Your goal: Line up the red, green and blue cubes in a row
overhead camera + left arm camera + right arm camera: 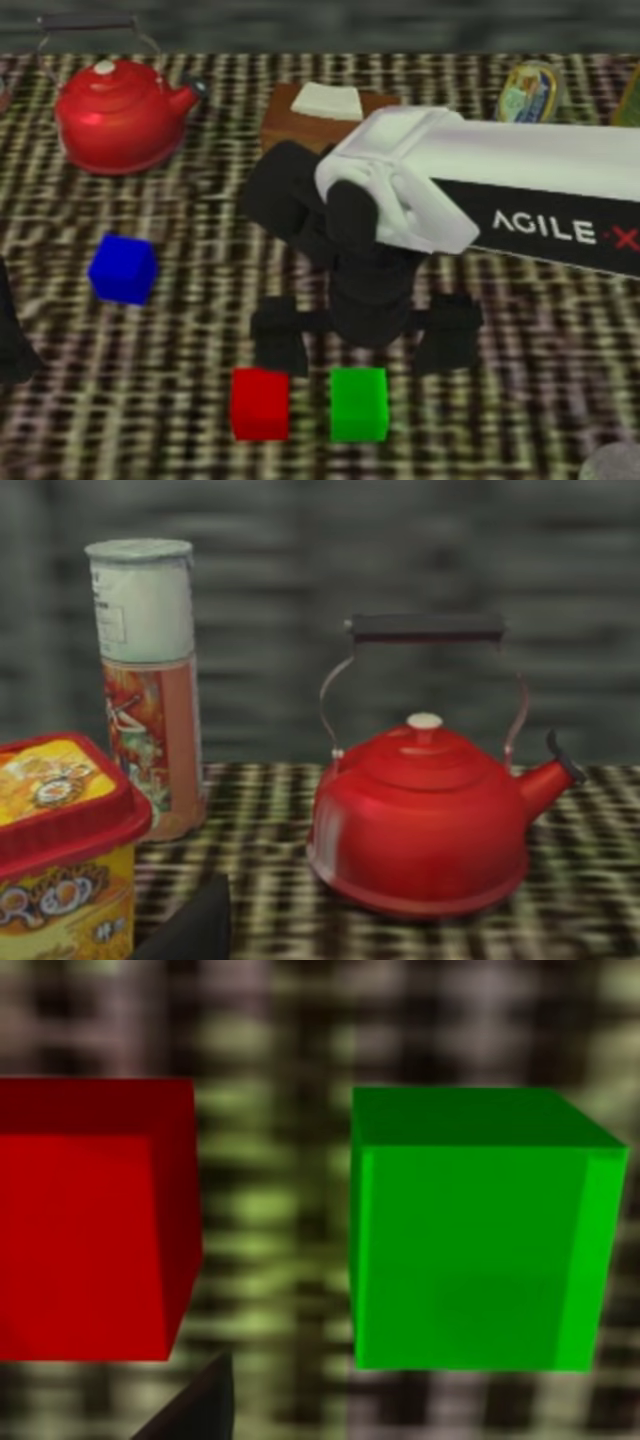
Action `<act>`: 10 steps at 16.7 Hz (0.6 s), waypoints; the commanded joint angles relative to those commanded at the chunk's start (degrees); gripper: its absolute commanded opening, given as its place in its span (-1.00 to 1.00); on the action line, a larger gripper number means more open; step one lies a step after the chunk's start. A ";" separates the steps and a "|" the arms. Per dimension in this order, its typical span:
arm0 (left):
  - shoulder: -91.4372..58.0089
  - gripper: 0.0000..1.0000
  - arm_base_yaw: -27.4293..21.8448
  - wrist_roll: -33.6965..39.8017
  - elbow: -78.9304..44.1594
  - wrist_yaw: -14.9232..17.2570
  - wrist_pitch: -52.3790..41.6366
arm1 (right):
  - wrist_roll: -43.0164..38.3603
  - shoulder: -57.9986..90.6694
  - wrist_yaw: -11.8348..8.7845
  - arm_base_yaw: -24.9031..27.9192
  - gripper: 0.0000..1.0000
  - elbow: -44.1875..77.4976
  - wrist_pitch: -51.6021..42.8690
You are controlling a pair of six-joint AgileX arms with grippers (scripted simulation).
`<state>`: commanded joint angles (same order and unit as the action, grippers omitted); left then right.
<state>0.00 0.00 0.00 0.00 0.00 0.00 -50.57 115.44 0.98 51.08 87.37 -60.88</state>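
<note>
The right arm reaches in from the right, bent down over the surface [150, 400]. Its tool [365, 340] is spread wide, holding nothing, just behind the red cube [260, 403] and green cube [359, 403]. Those two sit side by side, apart. The blue cube [122, 268] sits far left, turned a little.

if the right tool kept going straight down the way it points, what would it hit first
Probably bare tablecloth. The right tool hangs open, pointing down just behind the gap between the red cube and green cube. Its wrist view centres that gap, though depth is uncertain, so a finger might clip the green cube.
</note>
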 joint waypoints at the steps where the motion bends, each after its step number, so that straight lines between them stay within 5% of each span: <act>1: 0.00 1.00 0.00 0.00 0.00 0.00 0.00 | 0.00 0.00 0.00 0.00 1.00 0.00 0.00; 10: -11.10 1.00 -1.39 -0.12 -10.57 0.32 -6.75 | 5.17 -11.36 1.56 -5.77 1.00 -8.84 5.99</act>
<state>-11.10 -1.39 -0.12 -10.57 0.32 -6.75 -45.40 104.07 2.55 45.31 78.53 -54.89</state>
